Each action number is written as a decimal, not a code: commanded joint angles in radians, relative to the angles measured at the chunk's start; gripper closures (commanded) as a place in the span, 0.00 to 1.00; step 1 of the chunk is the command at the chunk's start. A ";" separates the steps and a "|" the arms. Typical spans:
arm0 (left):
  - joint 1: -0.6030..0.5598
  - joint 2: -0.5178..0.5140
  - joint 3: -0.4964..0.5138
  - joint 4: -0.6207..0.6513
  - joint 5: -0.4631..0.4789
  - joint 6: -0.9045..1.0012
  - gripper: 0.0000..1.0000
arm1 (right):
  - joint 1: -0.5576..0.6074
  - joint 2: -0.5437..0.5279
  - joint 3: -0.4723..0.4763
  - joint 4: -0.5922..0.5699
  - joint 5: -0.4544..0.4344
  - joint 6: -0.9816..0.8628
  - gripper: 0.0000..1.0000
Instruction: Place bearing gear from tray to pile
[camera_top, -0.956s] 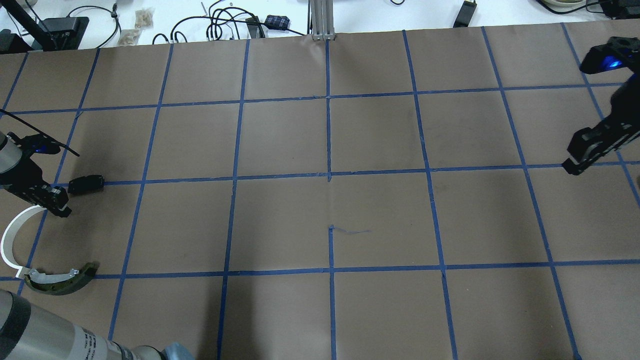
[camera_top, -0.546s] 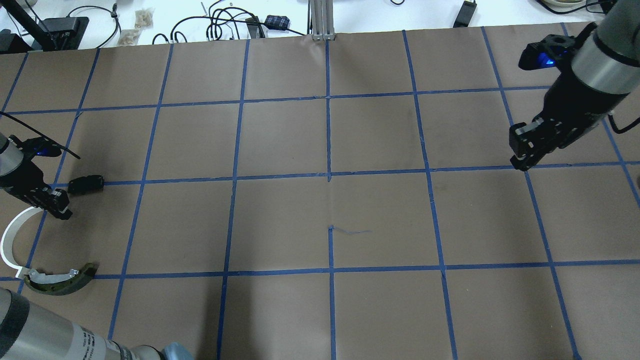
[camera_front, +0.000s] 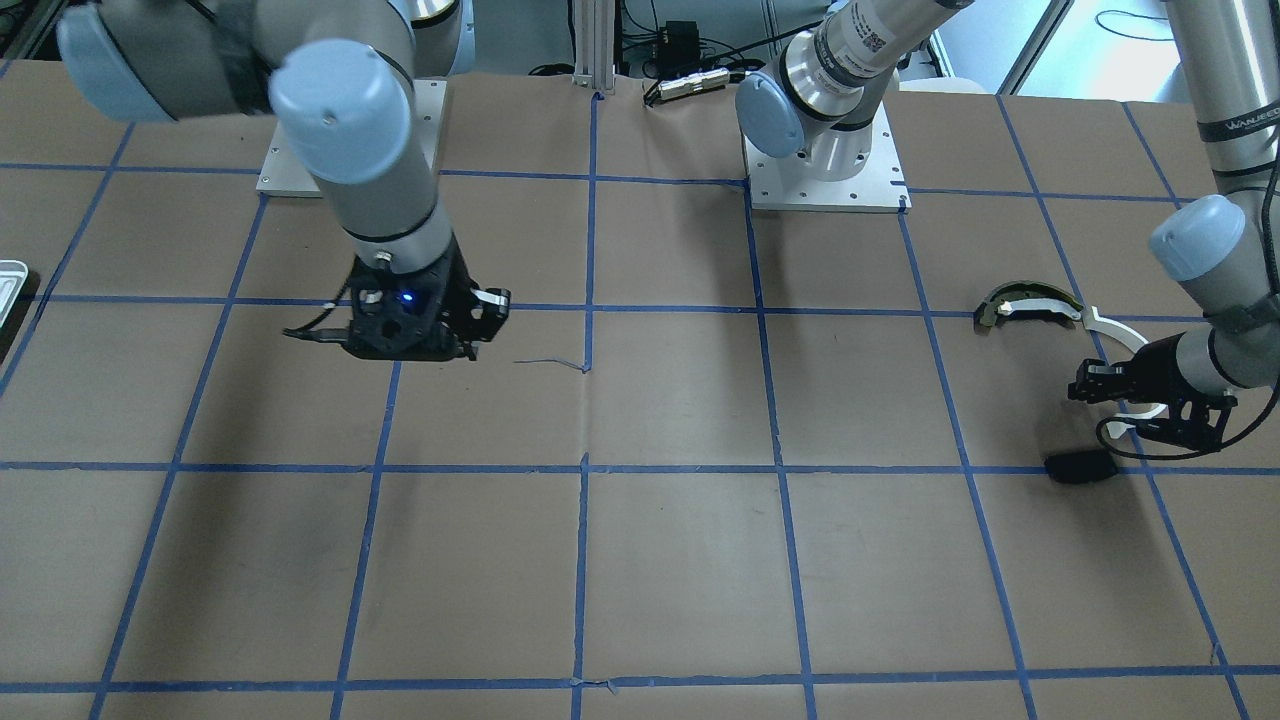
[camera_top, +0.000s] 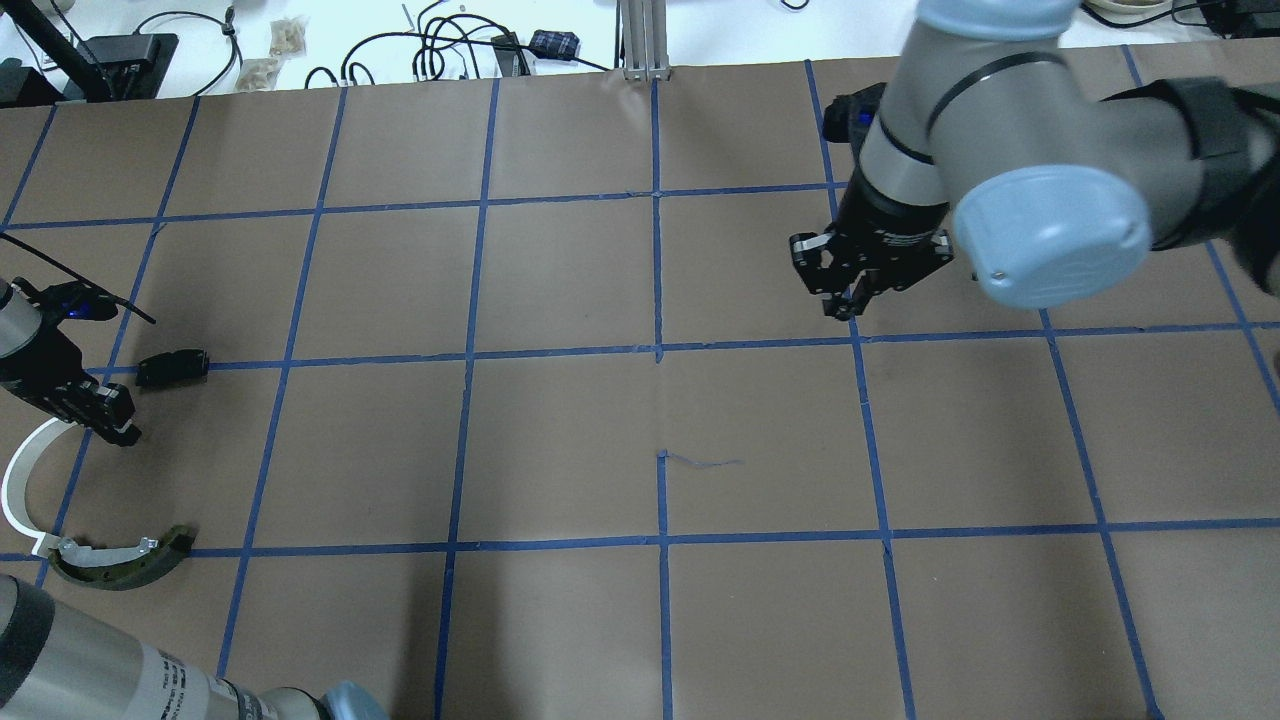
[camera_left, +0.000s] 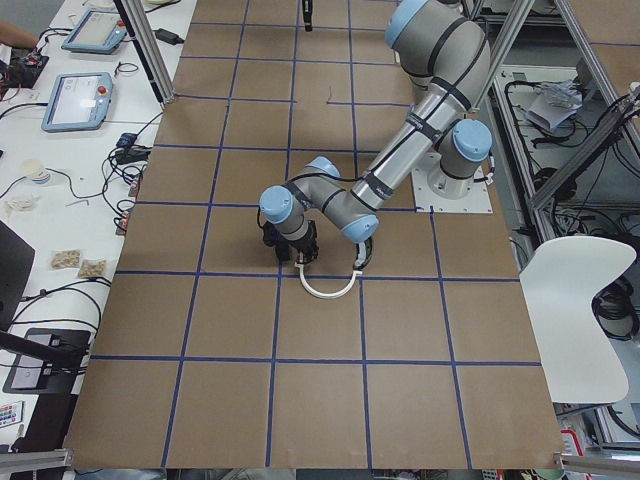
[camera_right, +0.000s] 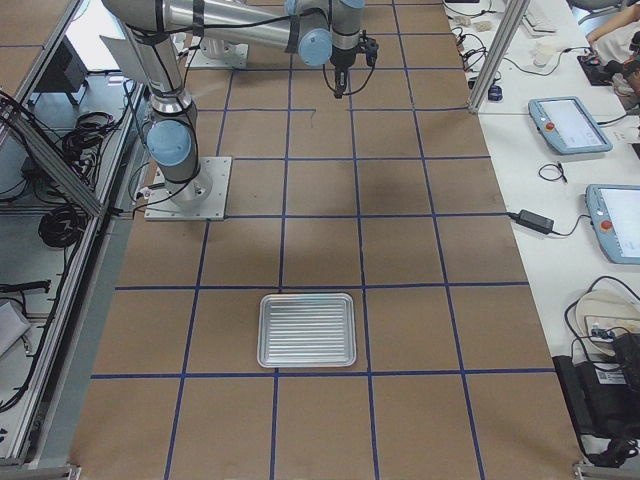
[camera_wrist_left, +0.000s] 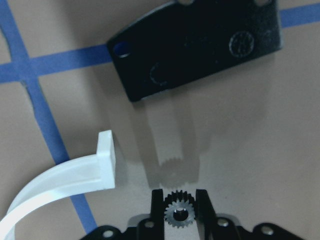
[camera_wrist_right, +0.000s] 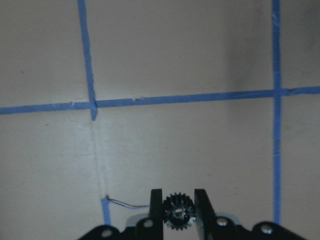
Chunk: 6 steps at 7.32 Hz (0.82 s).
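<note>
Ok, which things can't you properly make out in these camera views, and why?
- Tray: front view, cut off by the left edge, only a corner shows.
- Left gear: overhead view, too small, masked by the left fingers.
- Right gear: same view, masked by the right fingers.
- Olive piece: exterior left view, mostly hidden by the left arm.

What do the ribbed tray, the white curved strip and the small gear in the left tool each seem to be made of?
The tray: likely metal, silvery and shiny, with pressed ribs.
The white curved strip: probably plastic, matt and evenly white, no glint.
The gear, gripped in the left tool: perhaps dark metal with a paler hub; too small to be sure.
</note>
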 joint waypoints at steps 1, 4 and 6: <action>0.000 0.001 -0.001 -0.011 0.001 -0.005 0.41 | 0.144 0.176 0.003 -0.268 0.002 0.259 0.84; 0.000 0.002 0.000 -0.044 0.001 -0.011 0.07 | 0.151 0.195 0.003 -0.278 -0.014 0.273 0.74; -0.021 0.031 0.023 -0.097 -0.013 -0.040 0.00 | 0.136 0.192 0.003 -0.278 -0.002 0.242 0.05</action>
